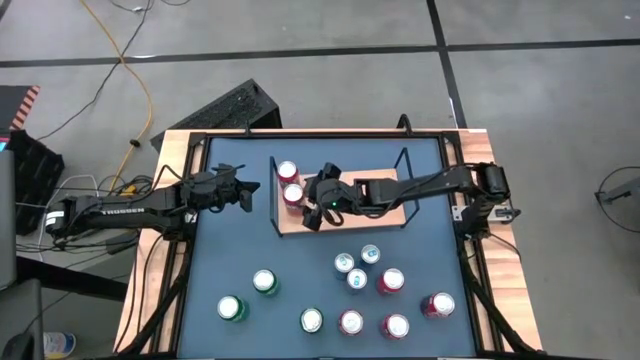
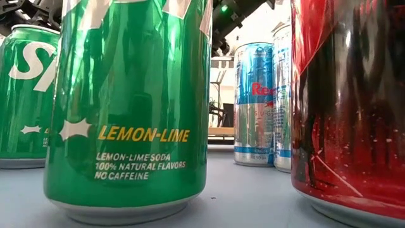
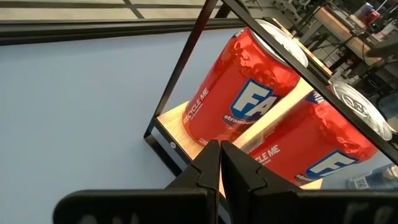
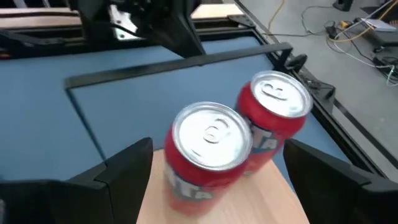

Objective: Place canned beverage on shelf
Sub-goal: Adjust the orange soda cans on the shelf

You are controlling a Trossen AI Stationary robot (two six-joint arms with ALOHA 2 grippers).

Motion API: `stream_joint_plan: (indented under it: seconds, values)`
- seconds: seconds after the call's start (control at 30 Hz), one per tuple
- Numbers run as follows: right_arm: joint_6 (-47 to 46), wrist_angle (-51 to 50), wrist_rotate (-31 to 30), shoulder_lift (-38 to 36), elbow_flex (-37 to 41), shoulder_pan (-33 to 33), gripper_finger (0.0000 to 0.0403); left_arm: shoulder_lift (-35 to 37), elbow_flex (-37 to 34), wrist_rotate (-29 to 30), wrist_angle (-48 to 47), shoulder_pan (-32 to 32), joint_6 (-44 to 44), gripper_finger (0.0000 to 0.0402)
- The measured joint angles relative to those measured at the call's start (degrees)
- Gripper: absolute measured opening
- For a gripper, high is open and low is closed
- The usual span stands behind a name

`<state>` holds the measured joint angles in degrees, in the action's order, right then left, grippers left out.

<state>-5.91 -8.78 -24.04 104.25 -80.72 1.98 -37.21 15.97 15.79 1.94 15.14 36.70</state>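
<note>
The nearer red can (image 4: 208, 155) stands upright between the right gripper's (image 4: 211, 171) wide-spread fingers (image 4: 124, 168), on the shelf (image 1: 385, 215), and it looks already set down rather than held: from the right wrist view there is a gap on each side. The main risk, as I judge it, is the pull-away. If the arm draws back along the board at a slant, one finger could catch this can and tip it, or shove it into the second red can (image 4: 273, 118) standing just beside it toward 12 o'clock. Both sit at the shelf's 9 o'clock end, close to the wire frame (image 3: 186, 68), so a knock could also send one off the edge onto the table (image 1: 240, 240).

From above, the right arm reaches in from 3 o'clock, stretched low over the board with its wrist at the cans. The left gripper (image 3: 221, 165) is pinched fully together and holds nothing; its arm comes from 9 o'clock and hovers over the table just beside the shelf's end, pointing at the two cans. A swing from it toward 3 o'clock would strike the frame.

Farther toward 6 o'clock, loose cans (image 1: 350, 322) wait on the table.
</note>
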Motion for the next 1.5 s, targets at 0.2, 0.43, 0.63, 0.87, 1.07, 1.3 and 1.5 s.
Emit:
stream_joint_plan:
  seconds: [0.2, 0.43, 0.63, 0.87, 1.07, 1.3, 1.5]
  values:
    - [0.0, -1.6, -1.3, 1.8, -0.1, 0.3, 0.0347, 0.0, 0.0, 0.0, 0.0, -0.1, 0.0, 0.0]
    - [0.0, -1.5, -1.7, 3.0, -0.1, -1.0, 0.0347, 0.0, 0.0, 0.0, 0.0, -0.1, 0.0, 0.0]
    - [0.0, -1.6, -1.5, 3.1, 0.1, -3.1, 0.0347, 0.0, 0.0, 0.0, -0.2, -0.1, -0.2, 0.0]
    - [0.4, -1.1, -0.3, 3.1, 0.1, -4.4, 0.0347, 0.0, 0.0, 0.1, -1.8, -0.1, -0.2, 0.0]
    - [1.7, -1.9, 0.8, 2.6, 0.1, -2.4, 0.0347, 0.0, 0.0, 0.1, -1.7, -0.1, -0.2, 0.0]
    - [3.3, -8.3, -3.3, 1.7, 0.0, -0.3, 0.0337, 0.0, 0.0, 0.0, -1.6, -0.1, -0.2, 0.0]
    - [2.9, -8.5, -4.5, 1.9, 0.0, -2.0, 0.0301, 0.0, 0.0, 0.0, -1.6, -0.1, 0.1, 0.0]
